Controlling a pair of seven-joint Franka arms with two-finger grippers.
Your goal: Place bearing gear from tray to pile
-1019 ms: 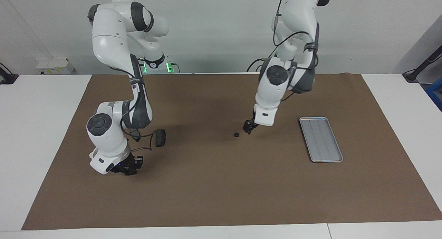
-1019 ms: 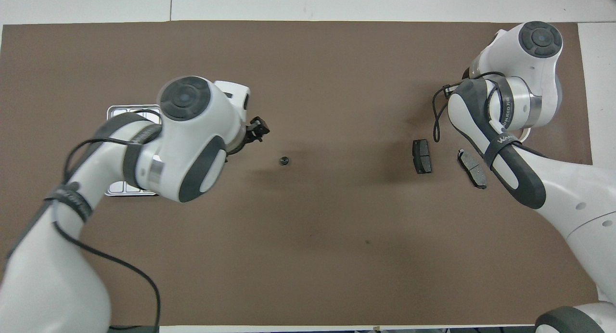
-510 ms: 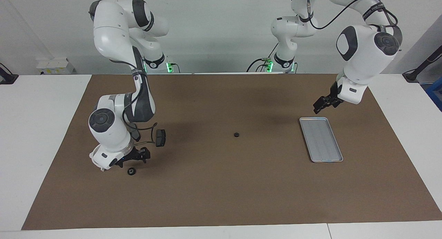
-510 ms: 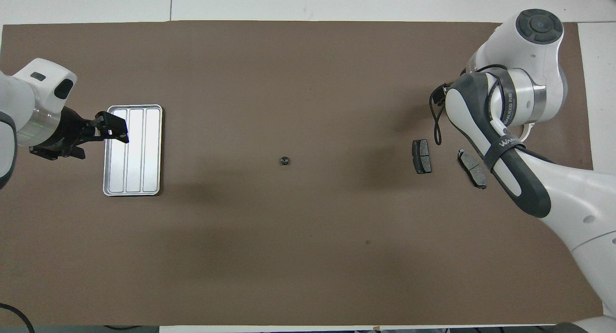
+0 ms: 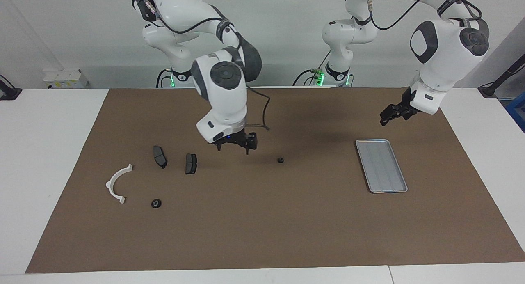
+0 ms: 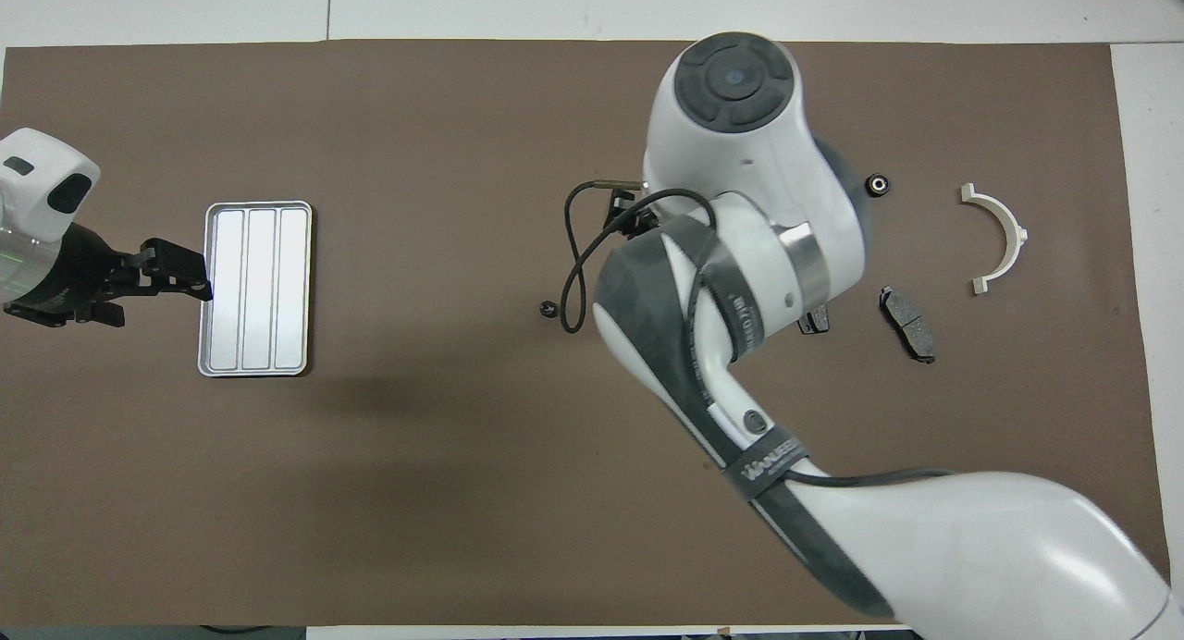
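Observation:
A small dark bearing gear lies on the brown mat at mid-table, apart from both tray and pile. Nothing lies on the silver tray toward the left arm's end. The pile is a white arc, two dark pads and a second bearing gear. My right gripper hangs open and holds nothing, over the mat between the pads and the mid-table gear. My left gripper is open in the air beside the tray.
The brown mat covers most of the white table. In the overhead view the right arm's body hides one pad and most of its own gripper. A small white box sits at the table's back corner.
The right gripper opened and left a bearing gear by the arc, then rose and swung toward mid-table. The left arm drew back from the mid-table gear to beside the tray.

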